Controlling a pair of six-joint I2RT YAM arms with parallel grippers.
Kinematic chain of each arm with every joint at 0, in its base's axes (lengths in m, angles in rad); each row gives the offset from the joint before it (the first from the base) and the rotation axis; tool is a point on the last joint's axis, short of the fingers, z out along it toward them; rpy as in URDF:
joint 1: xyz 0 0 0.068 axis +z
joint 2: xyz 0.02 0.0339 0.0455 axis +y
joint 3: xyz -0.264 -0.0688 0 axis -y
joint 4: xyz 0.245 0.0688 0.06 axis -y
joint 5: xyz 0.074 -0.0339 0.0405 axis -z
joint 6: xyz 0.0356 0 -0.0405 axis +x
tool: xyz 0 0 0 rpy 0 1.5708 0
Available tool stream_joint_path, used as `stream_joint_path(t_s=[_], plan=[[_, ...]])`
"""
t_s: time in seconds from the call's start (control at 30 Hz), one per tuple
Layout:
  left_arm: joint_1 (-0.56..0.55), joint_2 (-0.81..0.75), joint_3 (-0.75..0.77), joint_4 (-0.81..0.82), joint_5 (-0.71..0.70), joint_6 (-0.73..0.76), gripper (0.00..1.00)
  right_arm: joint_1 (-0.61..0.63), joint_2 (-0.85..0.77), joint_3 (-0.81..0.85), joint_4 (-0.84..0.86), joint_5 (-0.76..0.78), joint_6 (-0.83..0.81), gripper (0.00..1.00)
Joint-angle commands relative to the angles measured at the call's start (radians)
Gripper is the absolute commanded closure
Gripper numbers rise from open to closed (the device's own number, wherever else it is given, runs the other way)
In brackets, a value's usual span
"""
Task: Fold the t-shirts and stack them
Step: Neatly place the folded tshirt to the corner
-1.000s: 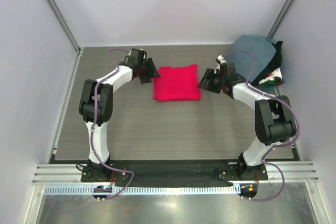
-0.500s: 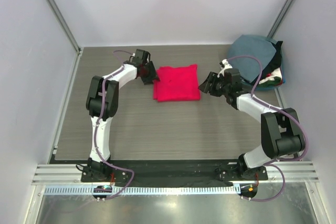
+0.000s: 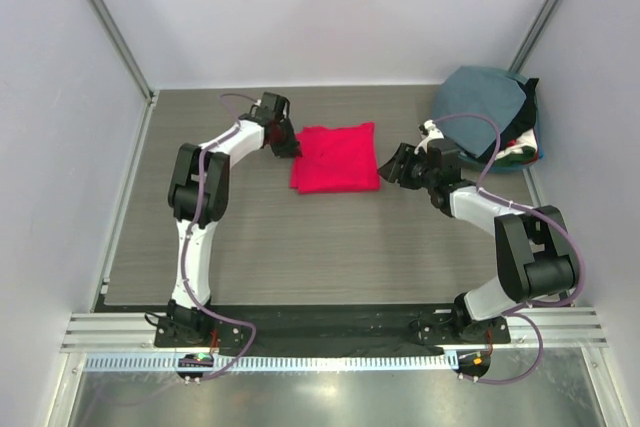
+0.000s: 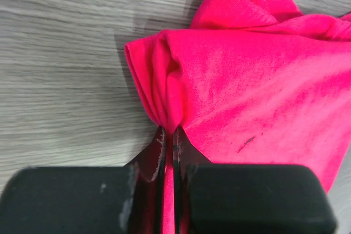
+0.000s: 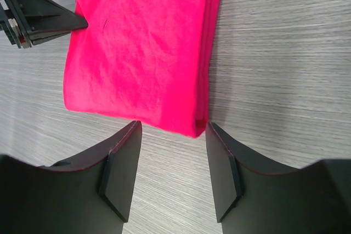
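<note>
A folded t-shirt [image 3: 336, 159] flat on the table [image 3: 300, 237] toward its rear middle, pile of t-shirts [image 3: 490, 112] in the rear right corner, left gripper [image 3: 290, 146] pinching the folded one's left edge, right gripper [image 3: 392, 167] at its right edge, pile behind it

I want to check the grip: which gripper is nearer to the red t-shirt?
Left. The left gripper is shut on one edge of the red t-shirt; the right gripper stands open at the opposite edge.
</note>
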Motion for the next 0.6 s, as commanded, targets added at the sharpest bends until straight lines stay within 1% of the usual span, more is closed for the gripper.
stream_joint_path(t_s=[0.0, 0.03, 0.07, 0.13, 0.17, 0.23, 0.27, 0.33, 0.37, 0.4, 0.43, 0.47, 0.5, 0.53, 0.57], plan=[[0.054, -0.035, -0.005, -0.096, -0.079, 0.12, 1.0, 0.005, -0.016, -0.012, 0.089, 0.019, 0.015, 0.45], [0.062, -0.044, 0.0, -0.128, -0.109, 0.172, 1.0, 0.005, -0.016, -0.022, 0.107, 0.017, 0.021, 0.44], [0.077, -0.054, 0.013, -0.194, -0.188, 0.204, 1.0, 0.005, -0.014, -0.027, 0.115, 0.016, 0.027, 0.45], [0.089, -0.068, 0.02, -0.259, -0.293, 0.261, 1.0, 0.005, -0.013, -0.035, 0.138, 0.005, 0.044, 0.45], [0.101, -0.087, 0.005, -0.3, -0.441, 0.275, 1.0, 0.005, -0.011, -0.038, 0.15, -0.002, 0.053, 0.46], [0.121, -0.102, -0.019, -0.326, -0.607, 0.276, 1.0, 0.005, -0.005, -0.035, 0.169, -0.025, 0.072, 0.46], [0.163, -0.108, -0.038, -0.337, -0.666, 0.272, 1.0, 0.005, -0.003, -0.033, 0.172, -0.032, 0.076, 0.46], [0.221, -0.116, -0.042, -0.36, -0.66, 0.266, 1.0, 0.005, 0.004, -0.035, 0.179, -0.033, 0.082, 0.46], [0.277, -0.116, -0.037, -0.365, -0.653, 0.266, 1.0, 0.005, 0.007, -0.035, 0.178, -0.033, 0.083, 0.46], [0.299, -0.119, -0.029, -0.375, -0.665, 0.263, 1.0, 0.005, 0.007, -0.036, 0.178, -0.035, 0.083, 0.46], [0.315, -0.118, -0.016, -0.394, -0.695, 0.246, 0.89, 0.005, 0.006, -0.038, 0.176, -0.036, 0.083, 0.46], [0.319, -0.119, 0.025, -0.459, -0.756, 0.215, 0.69, 0.005, 0.003, -0.038, 0.175, -0.035, 0.079, 0.46], [0.31, -0.145, 0.036, -0.486, -0.884, 0.162, 0.46, 0.005, -0.005, -0.038, 0.167, -0.03, 0.076, 0.46], [0.297, -0.169, 0.034, -0.503, -0.96, 0.129, 0.18, 0.005, -0.009, -0.038, 0.163, -0.026, 0.07, 0.46], [0.261, -0.203, 0.011, -0.503, -1.016, 0.108, 0.04, 0.005, -0.016, -0.038, 0.16, -0.012, 0.063, 0.46]])
